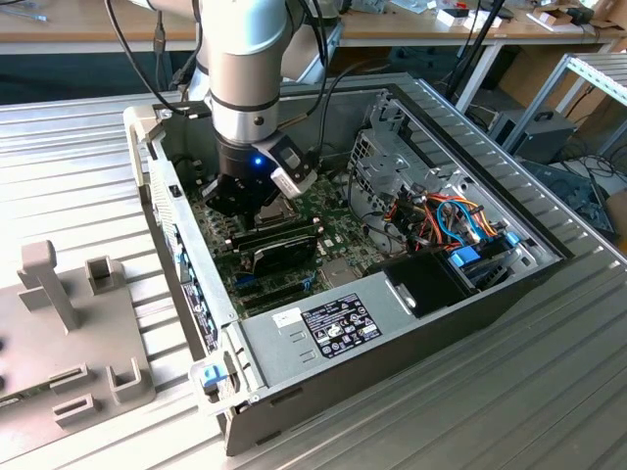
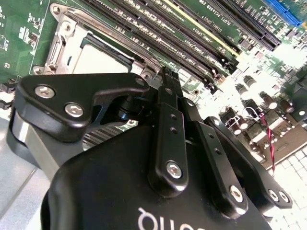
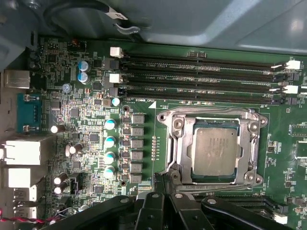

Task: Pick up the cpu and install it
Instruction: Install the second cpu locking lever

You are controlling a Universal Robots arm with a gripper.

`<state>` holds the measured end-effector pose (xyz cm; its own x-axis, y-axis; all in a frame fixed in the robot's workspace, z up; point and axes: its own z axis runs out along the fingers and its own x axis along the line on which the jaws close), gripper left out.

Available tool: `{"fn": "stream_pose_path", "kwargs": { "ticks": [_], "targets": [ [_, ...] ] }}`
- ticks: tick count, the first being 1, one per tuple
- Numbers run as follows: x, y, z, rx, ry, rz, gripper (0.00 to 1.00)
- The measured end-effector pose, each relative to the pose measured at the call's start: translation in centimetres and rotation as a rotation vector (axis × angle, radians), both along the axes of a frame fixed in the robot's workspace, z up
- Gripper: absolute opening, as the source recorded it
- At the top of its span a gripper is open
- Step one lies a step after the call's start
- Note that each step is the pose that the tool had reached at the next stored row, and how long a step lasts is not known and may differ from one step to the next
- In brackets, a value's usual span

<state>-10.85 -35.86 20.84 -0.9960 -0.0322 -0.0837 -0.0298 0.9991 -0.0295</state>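
cpu [image 3: 214,148] already lies flat inside the socket frame [image 3: 175,143] on the motherboard [image 3: 86,124], placement apparently done, while the tool [image 3: 165,179] hovers just beside the socket, fingers pressed together and holding nothing.

Black label [image 1: 338,326] on power supply [image 1: 263,345] is carrying print too small to read; white lettering by memory slots [image 3: 192,72] likewise.
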Motion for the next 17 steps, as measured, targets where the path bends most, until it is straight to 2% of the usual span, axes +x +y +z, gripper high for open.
{"fn": "stream_pose_path", "kwargs": {
  "ticks": [3,11,14,17],
  "targets": [
    [-0.03,-0.01,-0.06,-0.0001,-0.0037,0.0,0.11],
    [-0.24,-0.06,-0.06,0.0001,-0.0066,0.0,0.11],
    [-0.24,-0.05,0.62,0.0001,-0.0067,0.0,0.11],
    [-0.24,-0.05,1.79,-0.0006,-0.0066,0.0,0.11]
  ]
}}
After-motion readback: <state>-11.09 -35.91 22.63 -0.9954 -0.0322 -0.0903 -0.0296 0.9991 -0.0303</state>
